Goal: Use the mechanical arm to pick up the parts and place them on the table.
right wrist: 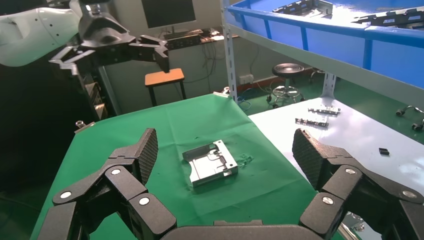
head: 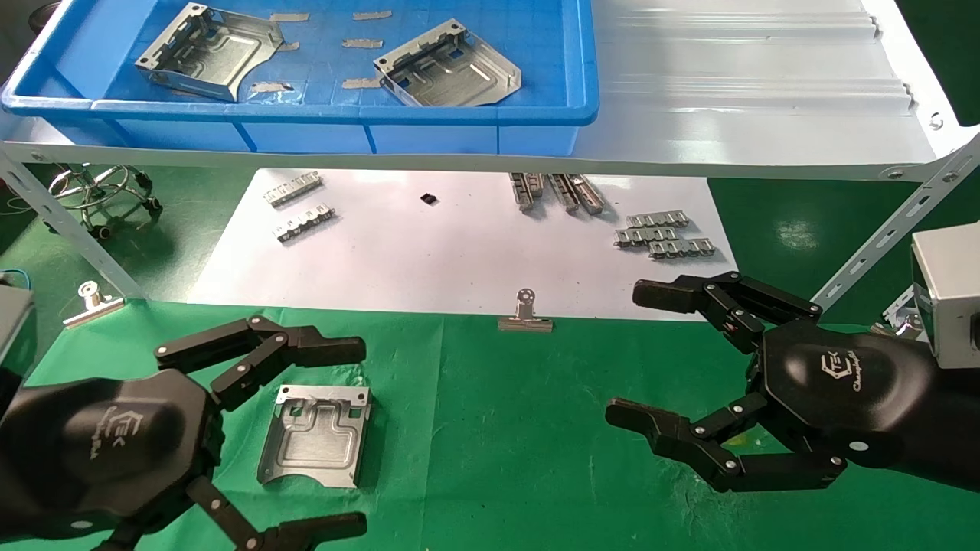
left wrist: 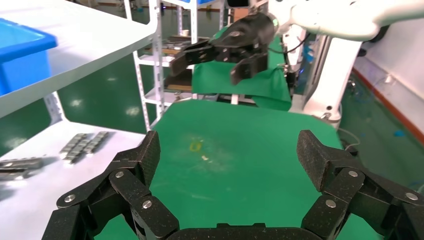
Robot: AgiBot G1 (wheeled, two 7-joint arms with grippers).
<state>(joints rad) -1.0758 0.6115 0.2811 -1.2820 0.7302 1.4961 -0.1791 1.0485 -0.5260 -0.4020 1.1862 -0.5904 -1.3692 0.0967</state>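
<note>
One part (head: 315, 436) lies flat on the green surface (head: 498, 459), just beside the wide-open, empty left hand (head: 337, 440); the right hand (head: 639, 356) gapes empty too.

Markings I can read from here

On my left gripper (head: 337, 436) housing I see an embossed logo with a line of script beneath it, too small to read. My right gripper (head: 651, 356) carries the same logo, its script looking like "ChangingTek", though I can't be sure. I can read nothing else.
</note>
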